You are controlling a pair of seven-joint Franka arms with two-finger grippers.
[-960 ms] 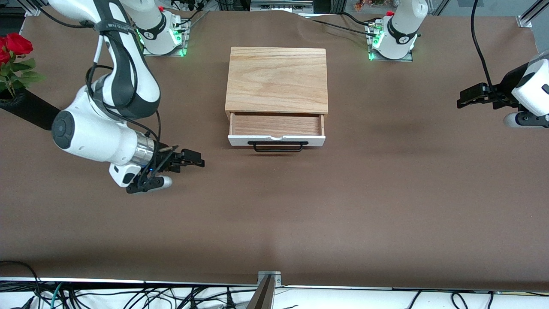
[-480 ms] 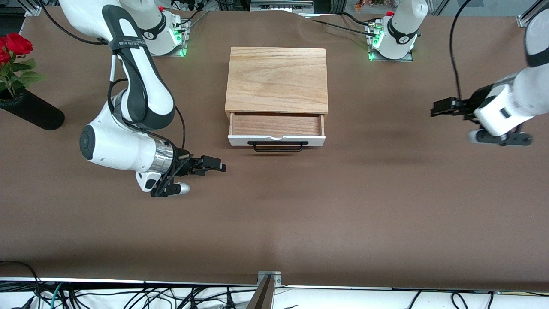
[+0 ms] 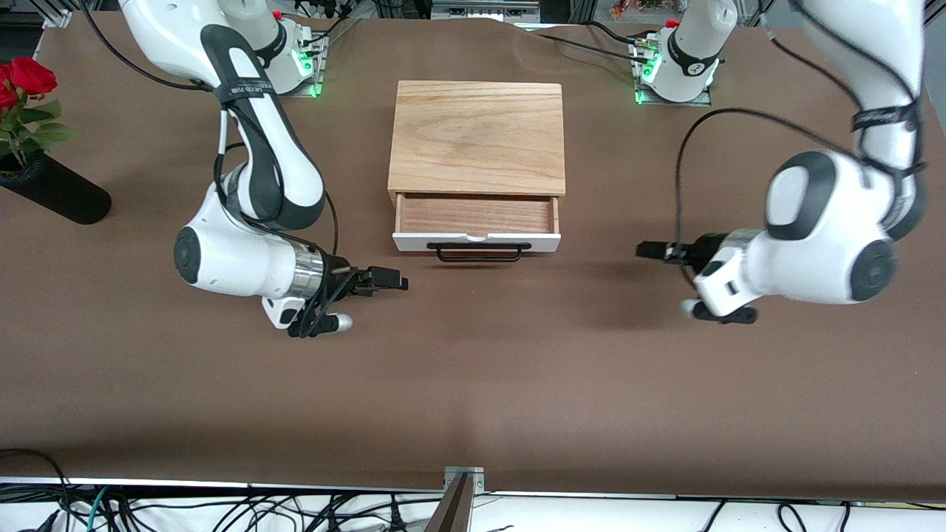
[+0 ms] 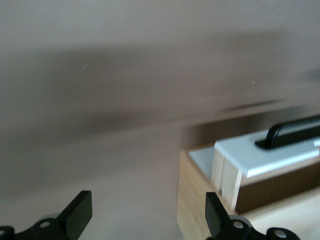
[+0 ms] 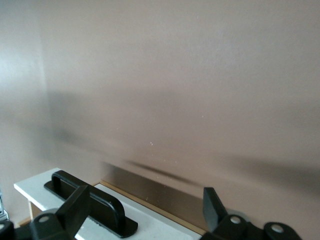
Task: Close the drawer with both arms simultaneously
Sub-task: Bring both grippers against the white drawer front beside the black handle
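The oak-grain box (image 3: 477,137) stands mid-table with its drawer (image 3: 477,216) pulled partly out, showing the white front panel (image 3: 414,241) and black wire handle (image 3: 479,253). My right gripper (image 3: 388,281) is open and empty over the table, beside the drawer front toward the right arm's end. In the right wrist view my right gripper (image 5: 147,207) has the handle (image 5: 92,200) and panel (image 5: 155,225) close by. My left gripper (image 3: 654,250) is open and empty over the table toward the left arm's end. The left wrist view shows my left gripper (image 4: 148,215), the panel (image 4: 265,155) and handle (image 4: 292,132).
A black vase (image 3: 55,193) with red roses (image 3: 22,77) lies at the right arm's end of the table. The two arm bases (image 3: 281,52) (image 3: 680,63) stand beside the box's rear corners. A metal bracket (image 3: 464,480) sits at the table's near edge.
Both arms have swung in toward the drawer front. The left gripper came a long way in from the table's end; the right gripper moved a shorter way. The drawer has not moved.
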